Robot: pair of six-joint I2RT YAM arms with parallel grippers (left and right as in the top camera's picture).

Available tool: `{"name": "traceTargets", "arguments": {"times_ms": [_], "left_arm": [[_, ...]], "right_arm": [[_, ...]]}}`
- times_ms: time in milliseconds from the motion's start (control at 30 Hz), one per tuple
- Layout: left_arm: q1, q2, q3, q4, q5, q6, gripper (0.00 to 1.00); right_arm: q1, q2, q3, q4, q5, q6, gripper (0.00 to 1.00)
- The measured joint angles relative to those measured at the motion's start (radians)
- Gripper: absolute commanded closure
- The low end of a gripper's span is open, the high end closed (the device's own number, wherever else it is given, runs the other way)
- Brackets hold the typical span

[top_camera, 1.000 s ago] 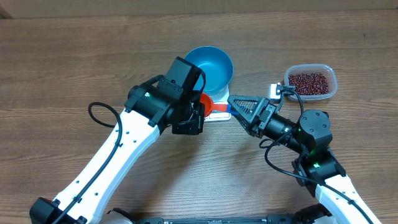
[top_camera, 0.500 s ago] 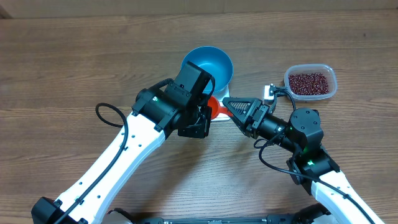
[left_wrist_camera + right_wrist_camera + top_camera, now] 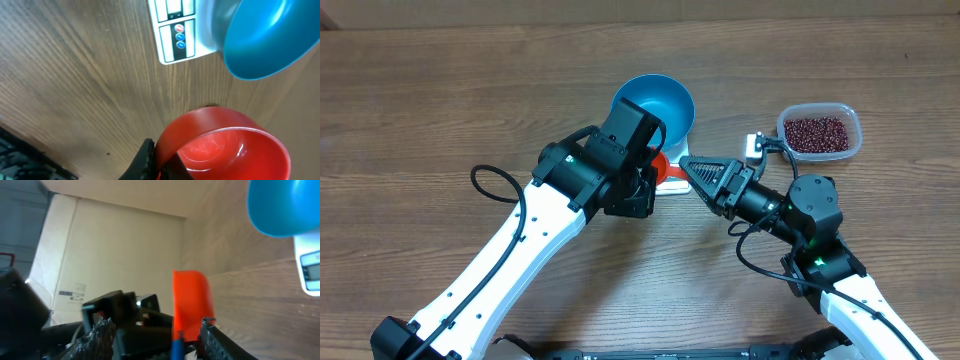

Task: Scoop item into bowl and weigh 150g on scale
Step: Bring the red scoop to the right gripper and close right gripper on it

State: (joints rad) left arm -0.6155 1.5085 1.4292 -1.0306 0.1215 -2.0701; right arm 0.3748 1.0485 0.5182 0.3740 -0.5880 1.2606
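Crowding the scale (image 3: 176, 42): left claw (image 3: 159, 162) clamped on red scoop (image 3: 220, 145), right claw (image 3: 157, 335) apart around its handle (image 3: 190, 305), blue bowl (image 3: 655, 105) behind.

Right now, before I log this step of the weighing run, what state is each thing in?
blue bowl: empty, on the scale
scale: display not readable
red scoop: empty
left gripper: shut on the red scoop's rim
right gripper: open, scoop handle between its fingers
clear tub: uncovered, beans inside
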Motion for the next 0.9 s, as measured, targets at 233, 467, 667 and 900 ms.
{"name": "traceTargets", "arguments": {"times_ms": [233, 467, 667, 900], "left_arm": [[0.000, 0.000, 0.000, 0.016, -0.007, 0.000, 0.96], [0.000, 0.000, 0.000, 0.019, -0.007, 0.000, 0.95], [0.000, 0.000, 0.000, 0.018, -0.007, 0.000, 0.96], [0.000, 0.000, 0.000, 0.014, -0.006, -0.002, 0.43]], "right_arm": [[0.000, 0.000, 0.000, 0.009, 0.003, 0.000, 0.67], [0.000, 0.001, 0.000, -0.023, 0.013, -0.006, 0.89], [0.000, 0.001, 0.000, -0.046, 0.019, -0.001, 0.92], [0.000, 0.001, 0.000, -0.052, 0.023, -0.004, 0.96]]}}
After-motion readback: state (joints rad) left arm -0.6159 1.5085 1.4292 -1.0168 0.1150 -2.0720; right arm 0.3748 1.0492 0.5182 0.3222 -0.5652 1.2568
